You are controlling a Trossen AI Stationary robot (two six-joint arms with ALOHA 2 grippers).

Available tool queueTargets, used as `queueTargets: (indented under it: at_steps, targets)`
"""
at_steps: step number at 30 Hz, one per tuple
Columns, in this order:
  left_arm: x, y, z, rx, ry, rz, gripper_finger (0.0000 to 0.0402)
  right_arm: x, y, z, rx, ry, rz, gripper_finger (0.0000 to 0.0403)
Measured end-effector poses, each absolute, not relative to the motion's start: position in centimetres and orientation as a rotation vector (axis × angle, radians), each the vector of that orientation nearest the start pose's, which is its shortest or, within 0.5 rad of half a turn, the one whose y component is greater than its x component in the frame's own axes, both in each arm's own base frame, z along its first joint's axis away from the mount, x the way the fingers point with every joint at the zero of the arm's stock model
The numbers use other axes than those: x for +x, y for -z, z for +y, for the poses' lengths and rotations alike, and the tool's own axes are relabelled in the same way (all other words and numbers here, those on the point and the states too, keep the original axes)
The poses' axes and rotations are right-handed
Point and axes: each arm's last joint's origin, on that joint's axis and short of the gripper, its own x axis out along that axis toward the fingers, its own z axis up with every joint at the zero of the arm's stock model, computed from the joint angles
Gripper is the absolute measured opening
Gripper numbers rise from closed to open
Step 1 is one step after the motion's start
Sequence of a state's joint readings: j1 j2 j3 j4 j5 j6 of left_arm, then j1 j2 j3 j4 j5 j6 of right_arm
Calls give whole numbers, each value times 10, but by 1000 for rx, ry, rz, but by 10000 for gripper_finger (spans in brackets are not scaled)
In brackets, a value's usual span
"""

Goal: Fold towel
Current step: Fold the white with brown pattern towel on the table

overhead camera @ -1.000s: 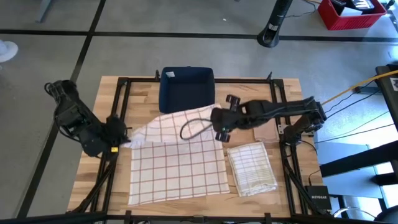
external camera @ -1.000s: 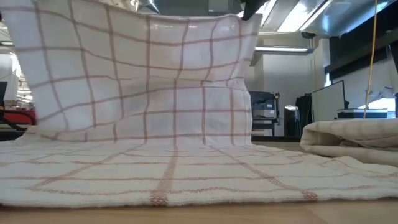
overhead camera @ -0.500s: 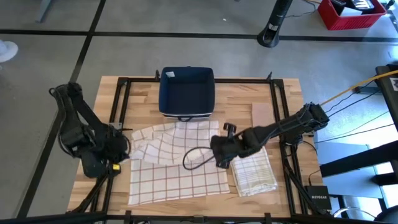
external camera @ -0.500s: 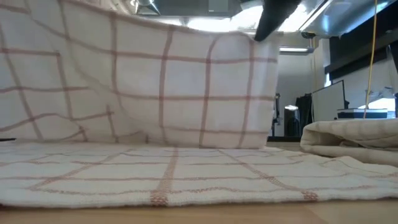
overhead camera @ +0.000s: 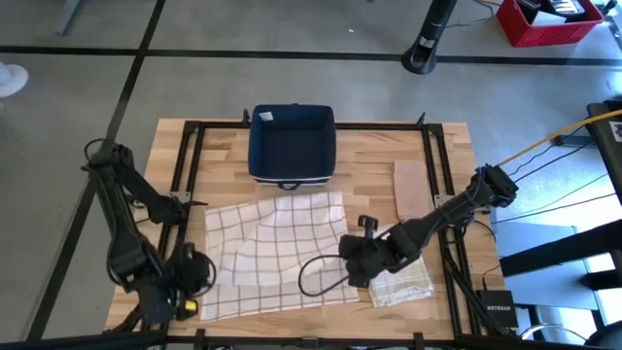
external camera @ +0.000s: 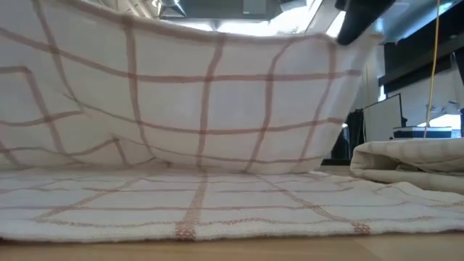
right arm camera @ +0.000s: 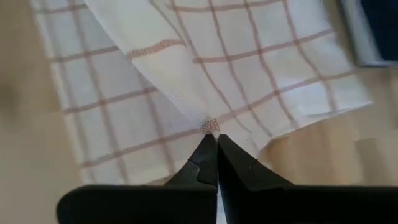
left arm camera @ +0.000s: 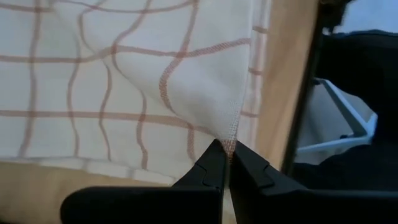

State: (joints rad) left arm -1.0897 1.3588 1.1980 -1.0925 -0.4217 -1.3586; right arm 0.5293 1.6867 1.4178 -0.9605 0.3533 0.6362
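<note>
The checked towel [overhead camera: 277, 253] lies half doubled over on the wooden surface [overhead camera: 369, 156], its lower layer flat against the wood and its upper layer lifted and carried toward the near edge. At the towel's near left corner, the left claw [overhead camera: 191, 277] is clenched on a corner of the lifted layer; its wrist view shows the dark fingertips [left arm camera: 214, 163] pinching the stitched hem, with a strip of bare wood and the dark frame rail just beyond the cloth's side edge. At the towel's near right corner, the right claw [overhead camera: 352, 269] is likewise clenched on the other lifted corner [right arm camera: 210, 126], the fingers meeting right at the hem while the lower layer spreads flat beneath. From the low view the raised layer [external camera: 188, 101] hangs as a sagging sheet over the flat layer, a shallow gap open between them. Just right of the towel, beneath the right arm, sits a folded cloth [overhead camera: 400, 277] close to the near edge. Further right of the towel's far corner a small tan board [overhead camera: 410, 189] rests on open wood. Just beyond the towel's far edge stands a dark blue bin [overhead camera: 292, 144], near the towel's far hem, with bare wood open to either side of it.
</note>
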Motion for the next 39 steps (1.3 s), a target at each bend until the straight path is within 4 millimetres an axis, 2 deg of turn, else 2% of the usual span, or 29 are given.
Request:
queueTargets:
  at_steps: [9, 11, 14, 20, 26, 31, 39]
  targets:
    - [127, -260, -249, -349, -150, 1076, 1, 283, -271, 196, 158, 131, 1016, 3]
    - [125, -251, -255, -343, -169, 1100, 1, 282, -266, 203, 175, 123, 1005, 3]
    - [123, -238, -264, -322, -190, 1129, 1, 284, -247, 210, 179, 125, 1033, 3]
    - [124, -215, -281, -316, -201, 1139, 1, 288, -207, 214, 148, 139, 1125, 3]
    - [127, -203, -291, -329, -190, 1154, 1, 288, -181, 215, 125, 137, 1219, 3]
    - [128, -198, -293, -322, -194, 1175, 1, 289, -173, 217, 137, 119, 1243, 3]
    - [126, -194, -294, -350, -182, 1318, 1, 291, -174, 219, 158, 102, 1223, 3]
